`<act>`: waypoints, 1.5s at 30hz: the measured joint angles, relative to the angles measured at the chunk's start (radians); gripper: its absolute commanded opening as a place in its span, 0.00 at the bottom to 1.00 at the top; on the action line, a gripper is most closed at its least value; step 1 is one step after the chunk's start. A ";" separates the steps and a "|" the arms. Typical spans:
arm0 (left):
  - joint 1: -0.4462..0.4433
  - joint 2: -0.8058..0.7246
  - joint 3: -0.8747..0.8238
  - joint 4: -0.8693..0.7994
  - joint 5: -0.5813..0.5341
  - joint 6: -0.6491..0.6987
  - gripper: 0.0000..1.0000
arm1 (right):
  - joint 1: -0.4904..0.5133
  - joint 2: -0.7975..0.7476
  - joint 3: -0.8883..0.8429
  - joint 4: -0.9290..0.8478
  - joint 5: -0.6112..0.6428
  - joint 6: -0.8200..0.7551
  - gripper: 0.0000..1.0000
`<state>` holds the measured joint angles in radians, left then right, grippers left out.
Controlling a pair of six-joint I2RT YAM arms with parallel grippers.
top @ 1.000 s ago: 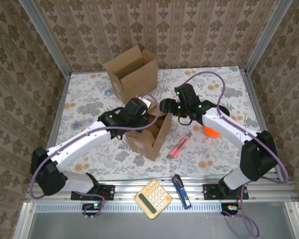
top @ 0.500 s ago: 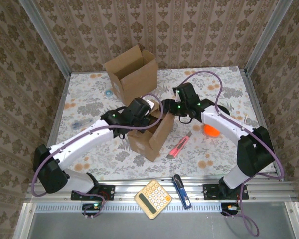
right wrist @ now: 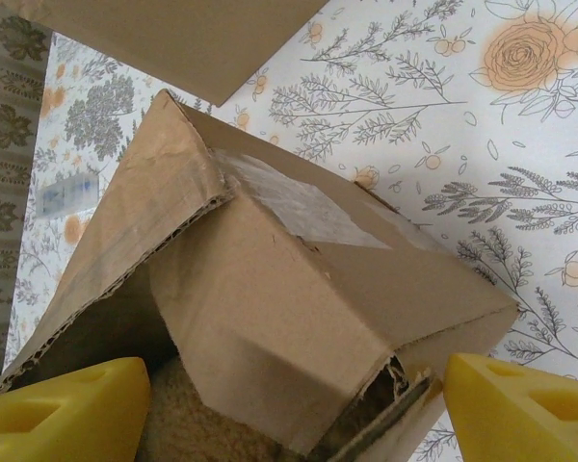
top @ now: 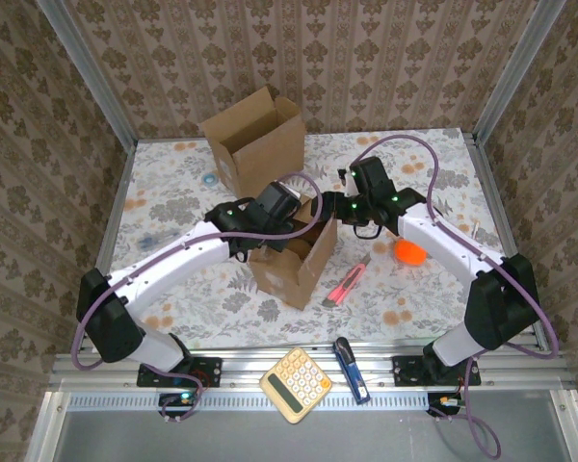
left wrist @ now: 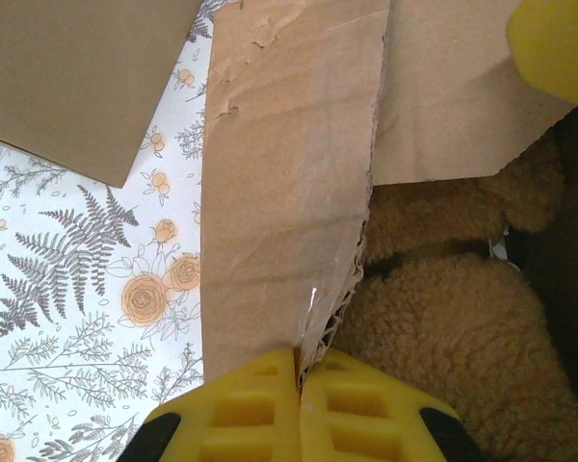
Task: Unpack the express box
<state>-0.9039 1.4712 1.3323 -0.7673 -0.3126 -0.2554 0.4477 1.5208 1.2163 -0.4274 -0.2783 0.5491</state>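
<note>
Top external view: the express box stands mid-bench, flaps half open.
The left pincer is pinching a top flap by its torn edge. The right pincer, at the box's 1 o'clock, stands spread astride the opposite flap. I'd judge the opening step is in hand; next, that flap wants gripping and folding back. The left wrist view shows a tan fleecy toy inside, partly hidden from above. A red cutter lies at 4 o'clock.
</note>
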 measured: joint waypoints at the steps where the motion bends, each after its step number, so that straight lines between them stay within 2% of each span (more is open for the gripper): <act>1: 0.000 0.000 0.003 -0.004 0.000 -0.005 0.00 | 0.000 -0.002 0.000 -0.008 0.000 0.000 0.78; 4: -0.001 0.000 0.013 -0.013 0.002 -0.018 0.00 | 0.000 -0.004 0.000 -0.024 0.001 0.002 0.74; 9: -0.005 0.000 0.019 -0.020 0.010 -0.035 0.00 | 0.000 -0.003 0.000 -0.038 0.018 0.003 0.60; 10: -0.006 0.000 0.019 -0.021 0.012 -0.037 0.04 | 0.000 -0.003 -0.001 -0.040 0.024 0.003 0.57; 12: -0.008 0.000 0.019 -0.022 0.021 -0.035 0.23 | 0.000 0.000 -0.001 -0.044 0.040 0.006 0.52; 15: -0.011 0.006 0.020 -0.025 0.040 -0.037 0.42 | 0.000 0.009 -0.008 -0.041 0.051 0.011 0.47; 19: -0.012 0.045 0.048 -0.039 0.038 -0.028 0.54 | 0.000 0.011 -0.010 -0.027 0.053 0.011 0.46; 26: -0.015 0.167 0.148 -0.050 -0.036 0.027 0.65 | 0.000 0.010 -0.014 -0.018 0.052 0.006 0.46; 33: -0.050 0.266 0.213 -0.035 -0.178 0.104 0.68 | 0.000 0.010 -0.019 -0.016 0.038 0.003 0.46; 38: -0.068 0.295 0.213 -0.008 -0.266 0.152 0.60 | 0.000 0.010 -0.019 -0.014 0.034 0.002 0.45; 45: -0.084 0.299 0.213 0.047 -0.320 0.206 0.50 | 0.000 0.010 -0.021 -0.009 0.030 0.000 0.45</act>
<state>-0.9878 1.7702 1.5455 -0.7200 -0.6323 -0.0498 0.4477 1.5311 1.1957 -0.4366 -0.2485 0.5488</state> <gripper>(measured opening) 0.521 0.456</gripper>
